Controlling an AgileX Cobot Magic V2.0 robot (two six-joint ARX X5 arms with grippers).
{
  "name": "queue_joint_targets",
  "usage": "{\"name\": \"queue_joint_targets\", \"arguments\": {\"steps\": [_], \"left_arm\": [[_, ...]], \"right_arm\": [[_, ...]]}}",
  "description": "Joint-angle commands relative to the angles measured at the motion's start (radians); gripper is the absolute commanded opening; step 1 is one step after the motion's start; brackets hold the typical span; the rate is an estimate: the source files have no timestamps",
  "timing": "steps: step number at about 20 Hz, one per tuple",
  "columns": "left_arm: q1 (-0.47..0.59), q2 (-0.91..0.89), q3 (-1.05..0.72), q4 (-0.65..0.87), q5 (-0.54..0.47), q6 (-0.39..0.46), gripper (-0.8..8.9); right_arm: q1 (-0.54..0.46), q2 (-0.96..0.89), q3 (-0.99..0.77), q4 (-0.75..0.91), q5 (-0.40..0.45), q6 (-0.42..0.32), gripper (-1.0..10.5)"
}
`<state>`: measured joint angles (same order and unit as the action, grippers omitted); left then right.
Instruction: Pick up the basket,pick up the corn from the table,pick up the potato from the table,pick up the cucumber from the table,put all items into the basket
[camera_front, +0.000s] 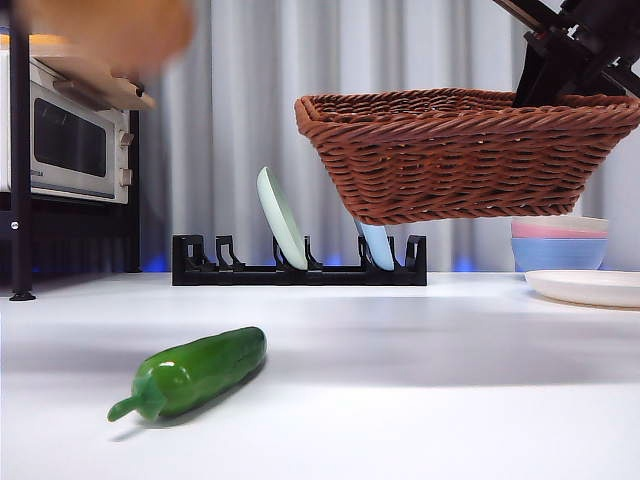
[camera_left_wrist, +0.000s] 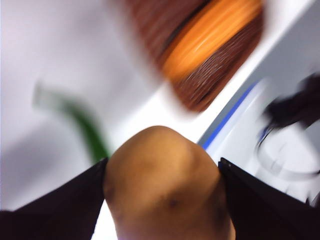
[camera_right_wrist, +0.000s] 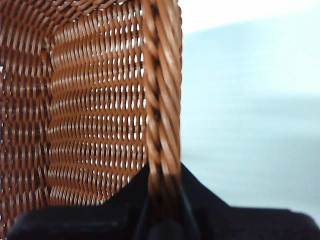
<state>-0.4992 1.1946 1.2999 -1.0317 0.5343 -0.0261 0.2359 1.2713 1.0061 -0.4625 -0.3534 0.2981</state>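
Note:
My right gripper (camera_front: 540, 80) comes in from the top right, shut on the braided rim of the brown wicker basket (camera_front: 460, 150), and holds it well above the table (camera_front: 400, 380). The right wrist view shows the jaws (camera_right_wrist: 162, 200) clamped on that rim (camera_right_wrist: 160, 100). My left gripper (camera_left_wrist: 162, 165) is shut on the tan potato (camera_left_wrist: 165, 195), which shows as a blur at the front view's top left (camera_front: 110, 30). The corn (camera_left_wrist: 210, 37) lies inside the basket (camera_left_wrist: 220, 75) as an orange blur. The green cucumber (camera_front: 195, 372) lies on the table at the near left.
A black dish rack (camera_front: 300, 270) with two plates stands at the back centre. A microwave oven (camera_front: 70, 140) sits on a shelf at the left. Stacked pastel bowls (camera_front: 558, 245) and a white plate (camera_front: 590, 287) are at the right, under the basket.

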Motion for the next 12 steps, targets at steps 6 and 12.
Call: {"name": "queue_joint_targets", "arguments": {"steps": [6,12], "left_arm": [[-0.146,0.067,0.096,0.542,-0.274,-0.132,-0.08],[-0.270,0.274,0.096,0.586,-0.397,-0.129,-0.08]], "right_arm": [[0.004,-0.002,0.011,0.014,-0.014,0.001,-0.2],[0.018,-0.002,0.011,0.003,-0.014,0.001,-0.2]]}}
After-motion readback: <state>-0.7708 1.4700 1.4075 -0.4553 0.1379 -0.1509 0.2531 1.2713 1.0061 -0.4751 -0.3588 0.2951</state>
